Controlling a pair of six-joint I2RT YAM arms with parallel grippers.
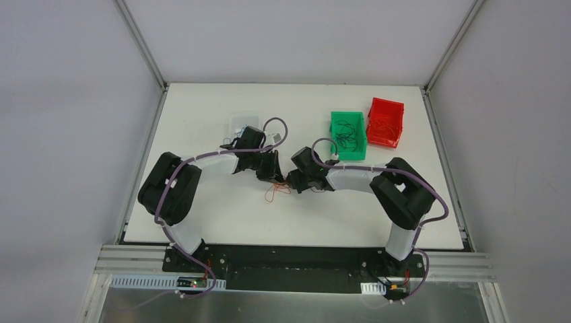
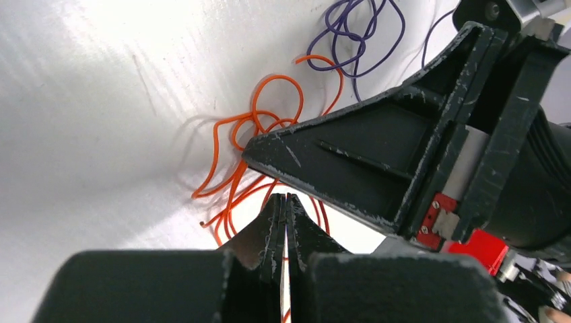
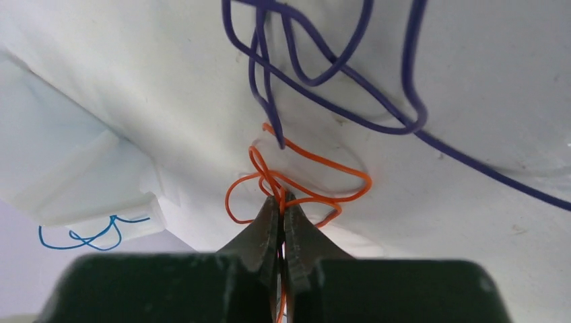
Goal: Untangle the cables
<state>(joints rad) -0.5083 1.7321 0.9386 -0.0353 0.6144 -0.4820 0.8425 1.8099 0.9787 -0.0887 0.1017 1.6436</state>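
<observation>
Right gripper (image 3: 281,202) is pinched tight on the orange cable (image 3: 303,182) on the table (image 1: 202,111), left gripper (image 2: 284,202) nipped shut on it too; I judge it featherlight, springy, slippery, best held near a free end.

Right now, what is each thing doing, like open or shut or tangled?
Left tool: shut on the orange wire.
Right tool: shut on the orange wire.
Orange wire: curly loops, pinched by both tools.
Purple wire: loose, looped, not held.
Green bin: upright, black wires inside.
Red bin: upright, thin wires inside.
Blue wire: curled in the clear box.
</observation>
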